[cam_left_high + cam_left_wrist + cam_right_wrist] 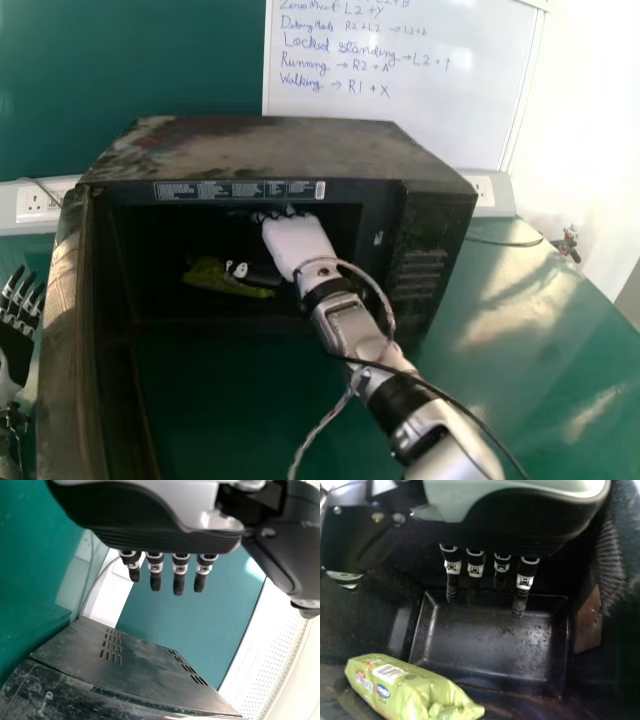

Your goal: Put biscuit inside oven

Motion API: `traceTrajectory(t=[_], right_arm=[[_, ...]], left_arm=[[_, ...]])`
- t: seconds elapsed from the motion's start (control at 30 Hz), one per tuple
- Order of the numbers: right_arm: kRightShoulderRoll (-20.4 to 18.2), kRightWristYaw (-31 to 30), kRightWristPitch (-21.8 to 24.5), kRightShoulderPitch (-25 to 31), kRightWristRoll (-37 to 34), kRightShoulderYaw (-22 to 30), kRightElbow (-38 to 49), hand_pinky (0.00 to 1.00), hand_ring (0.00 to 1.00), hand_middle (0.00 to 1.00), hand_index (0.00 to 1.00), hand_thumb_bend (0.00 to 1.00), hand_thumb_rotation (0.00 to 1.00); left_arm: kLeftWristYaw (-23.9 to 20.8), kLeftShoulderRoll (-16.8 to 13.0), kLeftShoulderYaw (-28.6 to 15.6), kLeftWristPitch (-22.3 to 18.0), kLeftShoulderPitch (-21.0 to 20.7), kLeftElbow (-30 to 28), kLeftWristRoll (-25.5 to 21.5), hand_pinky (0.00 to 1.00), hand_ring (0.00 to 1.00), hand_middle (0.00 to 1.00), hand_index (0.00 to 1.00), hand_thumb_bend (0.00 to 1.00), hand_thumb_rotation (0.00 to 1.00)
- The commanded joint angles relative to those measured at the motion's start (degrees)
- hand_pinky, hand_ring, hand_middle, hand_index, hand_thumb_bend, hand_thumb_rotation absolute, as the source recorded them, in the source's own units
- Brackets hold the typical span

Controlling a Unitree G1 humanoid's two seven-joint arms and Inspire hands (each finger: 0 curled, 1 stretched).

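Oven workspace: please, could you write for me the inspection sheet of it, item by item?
Surface: green table, bright reflections at right.
Job's things: green biscuit packet lying inside the open oven.
Clutter: small item at table's far right; cannot tell what.
Hands: right hand inside oven, fingers straight, not holding the packet; left hand left of oven, fingers straight.
Cables: one loops along right arm; another beside the oven.
Surroundings: whiteboard and wall sockets behind.

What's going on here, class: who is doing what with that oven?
A robot has its right hand inside the oven, fingers straight. The green biscuit packet lies in there beside the hand, not gripped, so the biscuit is already in. The left hand is idle, open, outside the oven's left side.
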State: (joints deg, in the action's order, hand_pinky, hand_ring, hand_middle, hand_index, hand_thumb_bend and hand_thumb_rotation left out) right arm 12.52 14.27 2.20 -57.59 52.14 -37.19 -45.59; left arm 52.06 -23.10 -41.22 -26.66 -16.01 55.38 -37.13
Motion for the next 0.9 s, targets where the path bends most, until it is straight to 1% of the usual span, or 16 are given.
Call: traceTrajectory(t=[0.0,0.17,0.33,0.4,0.63,0.77,0.87], right_arm=[[1.29,-1.91,0.58,2.01,-0.28,0.91,3.98,0.75,0.82,0.87,0.86,0.91,0.65],[3.31,-7.62,2.86,6.82,-0.04,2.20,14.36,0.76,0.83,0.87,0.87,0.91,0.67],[5.52,-11.63,3.61,12.39,0.34,3.50,24.35,0.77,0.84,0.88,0.87,0.89,0.66],[6.22,-12.77,3.51,14.53,0.38,4.13,27.77,0.76,0.84,0.88,0.88,0.89,0.67],[8.31,-13.58,2.05,20.34,0.83,5.89,35.74,0.76,0.84,0.88,0.88,0.90,0.71],[9.57,-13.65,1.03,23.03,1.62,6.72,39.62,0.77,0.83,0.88,0.87,0.89,0.69],[10.42,-12.77,-0.03,25.06,2.59,7.30,41.90,0.76,0.82,0.86,0.87,0.90,0.70]], left_arm=[[-0.05,5.44,0.29,-0.20,4.00,3.86,-0.19,0.08,0.40,0.56,0.65,1.00,0.62],[-0.40,5.59,0.35,-0.38,4.05,3.66,-0.08,0.08,0.41,0.57,0.67,1.00,0.63],[-0.60,5.57,0.43,-0.13,4.05,3.53,-0.06,0.08,0.41,0.57,0.67,1.00,0.63],[-0.31,5.52,0.39,-0.08,4.00,3.63,-0.18,0.08,0.41,0.57,0.67,1.00,0.63],[-0.37,5.46,0.35,-0.33,3.96,3.76,-0.11,0.08,0.41,0.57,0.69,1.00,0.64],[0.11,5.26,0.21,0.07,3.77,4.04,-0.37,0.09,0.41,0.56,0.70,1.00,0.64],[-0.06,5.11,0.28,-0.08,3.71,4.24,-0.13,0.08,0.41,0.57,0.71,1.00,0.64]])
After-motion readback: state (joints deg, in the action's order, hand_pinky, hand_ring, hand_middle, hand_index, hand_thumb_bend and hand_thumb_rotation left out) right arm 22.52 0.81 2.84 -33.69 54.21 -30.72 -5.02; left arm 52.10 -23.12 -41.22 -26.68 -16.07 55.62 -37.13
